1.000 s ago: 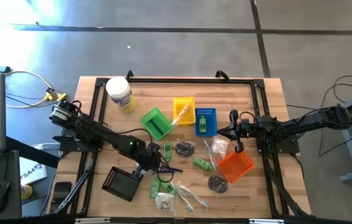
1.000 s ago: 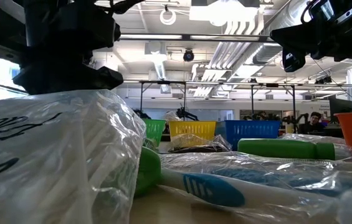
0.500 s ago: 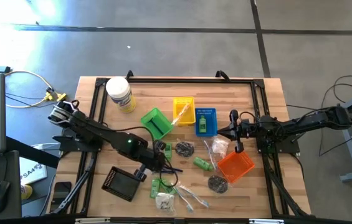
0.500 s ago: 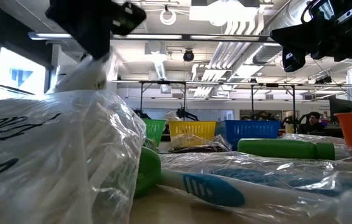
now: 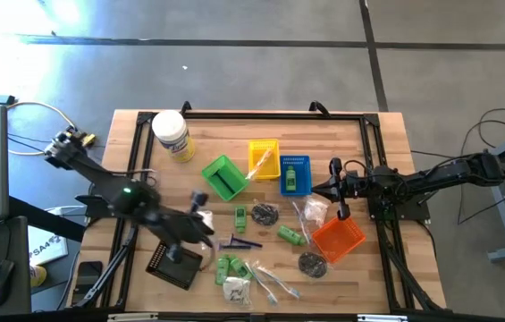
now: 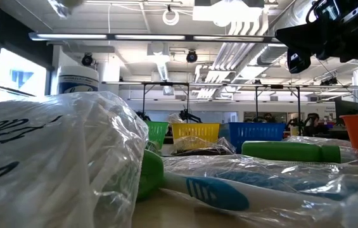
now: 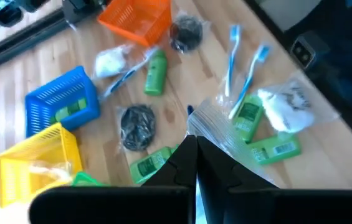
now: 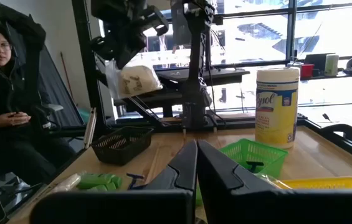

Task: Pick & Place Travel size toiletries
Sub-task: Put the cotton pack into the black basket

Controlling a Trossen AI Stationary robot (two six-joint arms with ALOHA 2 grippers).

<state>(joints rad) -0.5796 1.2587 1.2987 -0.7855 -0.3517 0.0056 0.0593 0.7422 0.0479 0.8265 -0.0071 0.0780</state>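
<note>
My left gripper (image 5: 197, 213) is shut on a white wrapped packet (image 8: 139, 78) in clear plastic. It is raised above the table between the green basket (image 5: 223, 177) and the black tray (image 5: 173, 262). Other toiletries lie on the wood: green bottles (image 5: 290, 235), dark round pieces (image 5: 265, 213), toothbrushes (image 5: 270, 282), a thin black piece (image 5: 239, 242) and another white packet (image 5: 236, 288). My right gripper (image 5: 338, 207) is shut and hovers between the blue basket (image 5: 295, 174) and the orange basket (image 5: 337, 237), touching nothing. My left gripper pinches the packet's clear plastic wrap (image 7: 216, 127) at its top, between the two shut fingers, coming from above. The packet hangs below the fingers (image 8: 132, 46), lifted clear of the table.
A big white jar (image 5: 172, 134) stands at the table's far left. A yellow basket (image 5: 264, 158) sits beside the blue one, which holds a green item. A person (image 8: 1, 93) sits beyond the table. A black frame rail (image 5: 270, 114) runs round the table.
My left gripper has risen from among the toiletries at the near middle. It has carried the white packet up, clear of the table. The thin black piece where it had been now shows.
</note>
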